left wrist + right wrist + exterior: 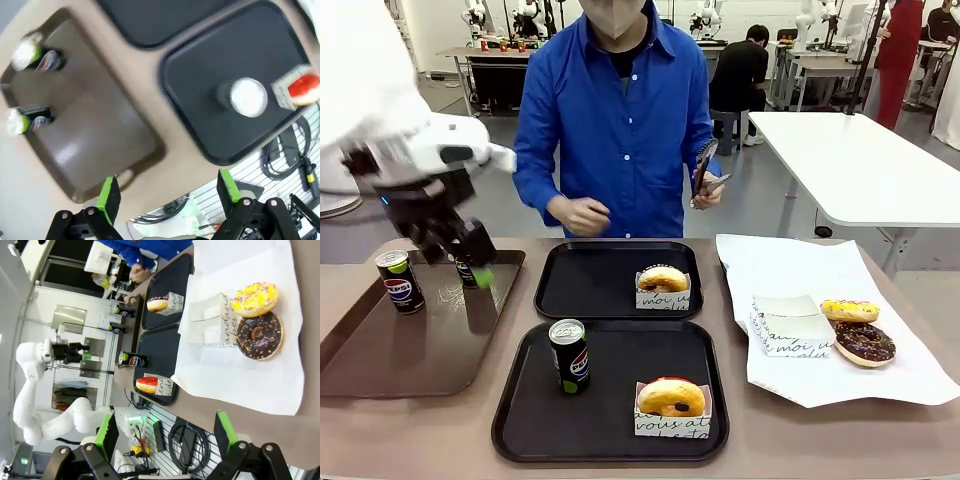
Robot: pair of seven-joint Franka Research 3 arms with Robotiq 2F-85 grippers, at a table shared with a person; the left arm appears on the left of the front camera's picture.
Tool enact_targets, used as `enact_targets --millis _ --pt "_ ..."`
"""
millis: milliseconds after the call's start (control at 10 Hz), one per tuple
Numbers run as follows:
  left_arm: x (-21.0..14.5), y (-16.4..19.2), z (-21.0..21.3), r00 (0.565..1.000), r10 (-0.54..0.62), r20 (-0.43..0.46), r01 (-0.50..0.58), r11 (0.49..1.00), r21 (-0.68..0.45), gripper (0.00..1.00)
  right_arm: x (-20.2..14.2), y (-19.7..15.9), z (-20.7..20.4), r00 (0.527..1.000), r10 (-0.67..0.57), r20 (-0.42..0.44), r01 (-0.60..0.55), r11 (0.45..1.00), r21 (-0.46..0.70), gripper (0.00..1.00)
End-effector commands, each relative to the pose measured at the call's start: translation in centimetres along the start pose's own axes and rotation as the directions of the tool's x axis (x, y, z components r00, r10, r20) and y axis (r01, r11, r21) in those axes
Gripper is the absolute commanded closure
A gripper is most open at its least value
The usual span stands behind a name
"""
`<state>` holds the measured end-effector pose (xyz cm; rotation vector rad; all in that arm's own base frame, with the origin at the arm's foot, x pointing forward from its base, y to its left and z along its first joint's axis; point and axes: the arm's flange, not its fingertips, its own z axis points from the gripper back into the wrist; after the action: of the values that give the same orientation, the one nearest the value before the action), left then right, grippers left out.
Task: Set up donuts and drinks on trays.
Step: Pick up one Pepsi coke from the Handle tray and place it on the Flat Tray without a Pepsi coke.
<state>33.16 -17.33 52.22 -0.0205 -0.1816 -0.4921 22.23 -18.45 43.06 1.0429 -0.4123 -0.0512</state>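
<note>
Near tray complete: can, red-glazed donut | far tray: pale-glazed donut, you owe it a can | spare cans on brown tray | left tool wide, empty, above them | right tool wide, empty.

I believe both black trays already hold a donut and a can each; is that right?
Not quite: the near tray holds a can and a red-topped donut, but the far tray holds only a pale-glazed donut, no can, as the front view shows.
</note>
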Motion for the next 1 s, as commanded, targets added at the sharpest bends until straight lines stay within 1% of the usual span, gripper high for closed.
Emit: enact_targets --millis 0,100,200,300,400,500,600,900 --pt "0.7 7.3 1.3 0.992 0.129 -0.013 -0.128 0.991 0.032 0.00 0.0 0.0 0.0 1.000 0.006 0.000 -0.006 1.000 0.009 0.00" --pt "0.6 11.4 1.2 0.980 0.197 -0.031 -0.196 0.980 0.039 0.00 0.0 0.0 0.0 1.000 0.006 0.000 -0.006 1.000 0.009 0.00" --pt "-0.3 14.6 1.1 0.965 0.259 -0.029 -0.258 0.965 0.049 0.00 0.0 0.0 0.0 1.000 0.006 0.000 -0.006 1.000 0.009 0.00" --pt "-1.1 17.6 0.5 0.951 0.308 -0.022 -0.306 0.950 0.062 0.00 0.0 0.0 0.0 1.000 0.006 0.000 -0.006 1.000 0.009 0.00" --pt "-2.3 19.7 0.1 0.936 0.351 -0.007 -0.349 0.933 0.088 0.00 0.0 0.0 0.0 1.000 0.006 0.000 -0.006 1.000 0.009 0.00" --pt "-3.2 20.5 -0.3 0.937 0.347 0.032 -0.349 0.935 0.058 0.00 0.0 0.0 0.0 1.000 0.006 0.000 -0.006 1.000 0.009 0.00" --pt "-2.4 19.4 0.5 0.940 0.340 -0.018 -0.339 0.939 0.060 0.00 0.0 0.0 0.0 1.000 0.006 0.000 -0.006 1.000 0.009 0.00" --pt "-2.4 19.4 0.5 0.940 0.340 -0.018 -0.339 0.939 0.060 0.00 0.0 0.0 0.0 1.000 0.006 0.000 -0.006 1.000 0.009 0.00"
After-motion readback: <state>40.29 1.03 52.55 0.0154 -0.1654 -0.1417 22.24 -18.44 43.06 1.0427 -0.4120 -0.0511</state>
